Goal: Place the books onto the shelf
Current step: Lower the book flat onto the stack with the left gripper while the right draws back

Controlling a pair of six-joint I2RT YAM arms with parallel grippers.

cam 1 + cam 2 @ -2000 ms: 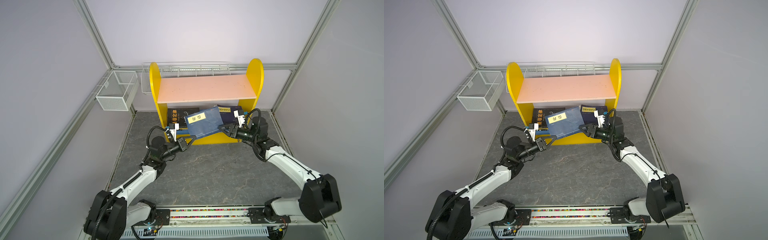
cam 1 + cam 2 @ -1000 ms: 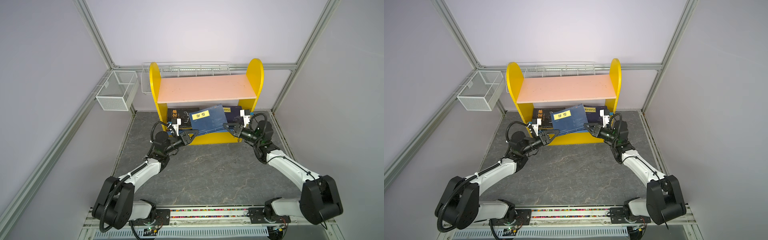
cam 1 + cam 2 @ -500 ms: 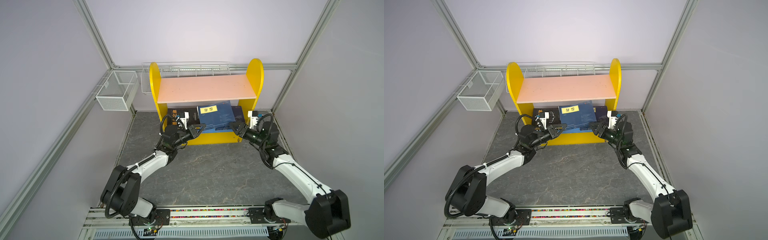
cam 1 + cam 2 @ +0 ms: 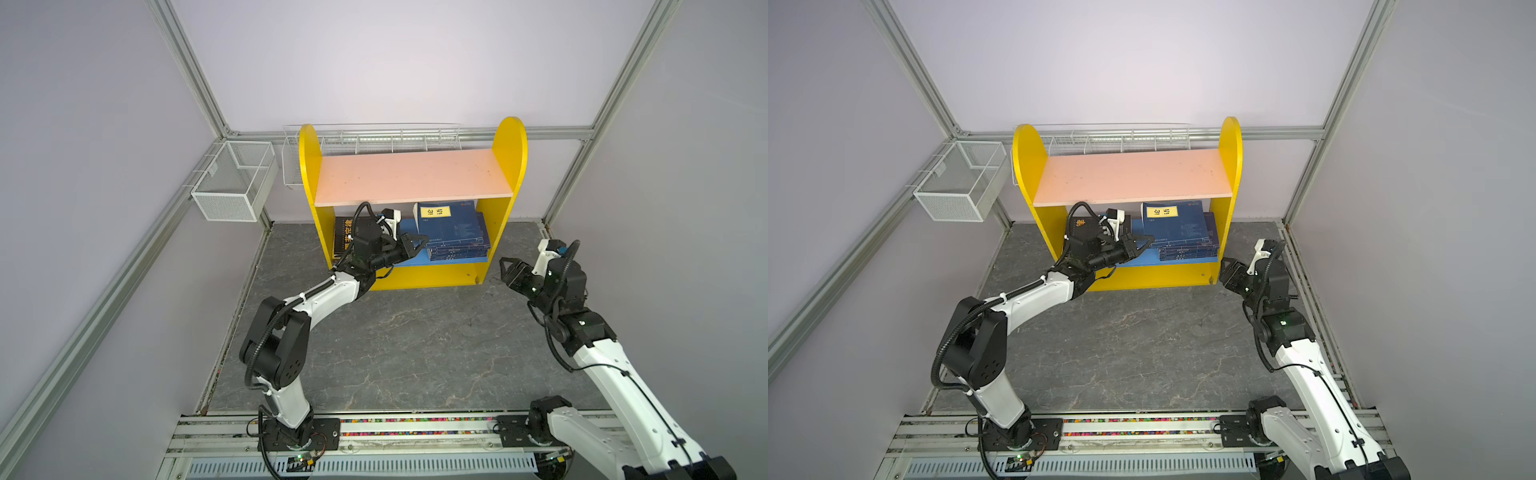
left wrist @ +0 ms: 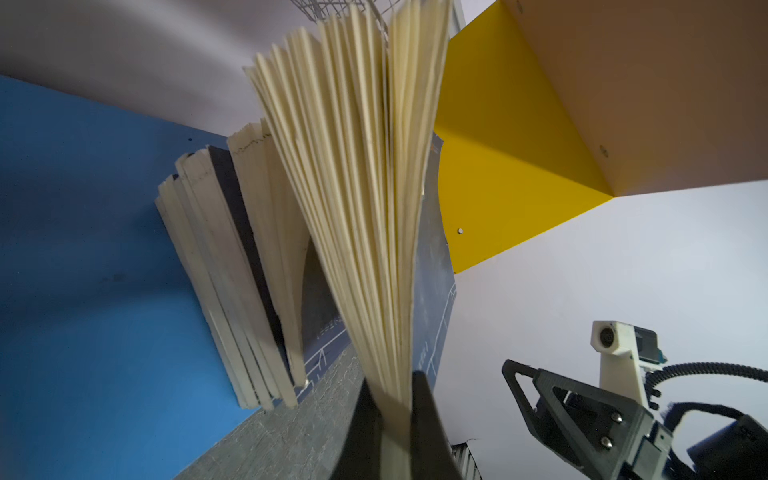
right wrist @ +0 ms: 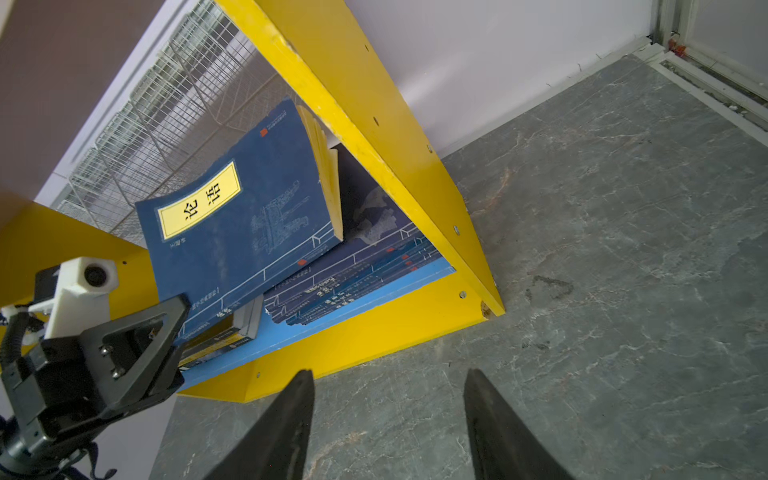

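Book (image 6: 232,232) sits tilted atop the stack (image 6: 353,282), pages pinched by left fingers (image 5: 430,432); right fingers (image 6: 286,428) open, empty. Retreating unreleased may drag it out.

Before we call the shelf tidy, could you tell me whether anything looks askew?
Yes: the top navy book sits tilted over the stack on the blue lower board, pages fanned, its corner pinched by the left gripper.
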